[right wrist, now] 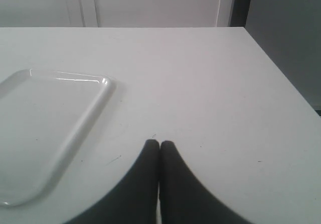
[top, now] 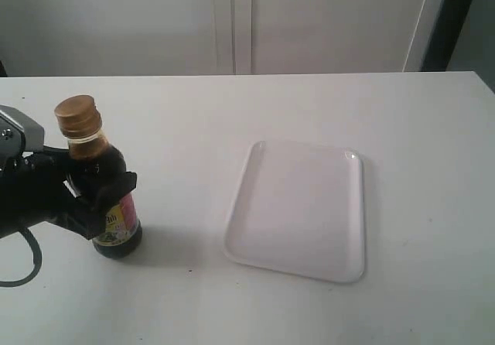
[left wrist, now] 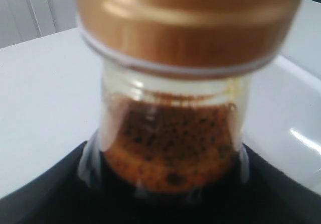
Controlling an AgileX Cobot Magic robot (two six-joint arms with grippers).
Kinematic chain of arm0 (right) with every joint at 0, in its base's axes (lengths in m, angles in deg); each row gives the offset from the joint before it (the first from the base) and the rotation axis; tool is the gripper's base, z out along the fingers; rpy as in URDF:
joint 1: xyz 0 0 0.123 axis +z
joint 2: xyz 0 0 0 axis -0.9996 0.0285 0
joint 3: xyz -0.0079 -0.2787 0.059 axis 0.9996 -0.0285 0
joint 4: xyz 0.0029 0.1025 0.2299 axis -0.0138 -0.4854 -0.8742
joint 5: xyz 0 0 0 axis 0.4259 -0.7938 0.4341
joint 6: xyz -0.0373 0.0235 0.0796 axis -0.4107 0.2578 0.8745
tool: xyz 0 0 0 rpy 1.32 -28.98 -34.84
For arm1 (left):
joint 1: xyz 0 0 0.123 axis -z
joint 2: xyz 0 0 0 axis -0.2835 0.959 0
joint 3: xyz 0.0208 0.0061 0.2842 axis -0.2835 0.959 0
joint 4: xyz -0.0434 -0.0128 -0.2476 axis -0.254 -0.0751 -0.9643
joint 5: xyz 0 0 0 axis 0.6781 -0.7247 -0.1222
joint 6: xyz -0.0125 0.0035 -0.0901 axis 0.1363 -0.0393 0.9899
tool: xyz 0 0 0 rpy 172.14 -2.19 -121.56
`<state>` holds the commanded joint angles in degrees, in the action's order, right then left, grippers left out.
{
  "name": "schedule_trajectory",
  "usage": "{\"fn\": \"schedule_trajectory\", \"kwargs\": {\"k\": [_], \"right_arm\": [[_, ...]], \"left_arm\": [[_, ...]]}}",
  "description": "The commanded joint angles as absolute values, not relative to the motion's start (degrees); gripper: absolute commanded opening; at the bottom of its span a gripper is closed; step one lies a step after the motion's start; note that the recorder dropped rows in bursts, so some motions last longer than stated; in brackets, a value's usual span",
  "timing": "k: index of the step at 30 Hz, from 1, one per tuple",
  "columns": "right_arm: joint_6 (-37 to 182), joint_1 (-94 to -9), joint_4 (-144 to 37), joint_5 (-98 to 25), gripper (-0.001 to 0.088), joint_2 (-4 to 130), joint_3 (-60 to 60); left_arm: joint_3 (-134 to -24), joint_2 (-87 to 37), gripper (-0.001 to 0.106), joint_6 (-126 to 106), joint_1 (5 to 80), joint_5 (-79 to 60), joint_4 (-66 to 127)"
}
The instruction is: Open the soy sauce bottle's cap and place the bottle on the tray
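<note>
The soy sauce bottle [top: 108, 182] stands upright on the white table at the left, dark liquid inside, label [top: 121, 220] low on its side. Its golden-brown cap [top: 77, 115] is closed on top. My left gripper [top: 99, 192] is shut on the bottle's body from the left side. In the left wrist view the cap [left wrist: 188, 25] and the bottle's neck [left wrist: 170, 143] fill the picture, blurred. The white tray [top: 302, 210] lies flat to the bottle's right with nothing on it. My right gripper [right wrist: 159, 143] is shut with nothing in it, over bare table beside the tray [right wrist: 45, 128]; it is outside the exterior view.
The table's far edge meets a pale wall with vertical panel lines. A dark cable [top: 31, 264] loops on the table by the left arm. The table's edge [right wrist: 281, 68] drops off on the side of my right gripper away from the tray.
</note>
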<state>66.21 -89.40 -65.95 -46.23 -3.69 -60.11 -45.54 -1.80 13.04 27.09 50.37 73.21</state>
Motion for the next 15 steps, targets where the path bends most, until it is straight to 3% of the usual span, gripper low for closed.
{"fn": "schedule_trajectory", "kwargs": {"k": [12,15], "right_arm": [[66.9,-89.4,-66.6,-19.8,0.0,-3.7,-60.1],[76.5,-89.4,-66.6,-15.5,0.0,-3.7,-60.1]], "left_arm": [[-45.5,-1.8,0.0,12.2,27.1,50.4,73.3],[-45.5,-1.8,0.0,12.2,27.1,50.4,73.3]]}}
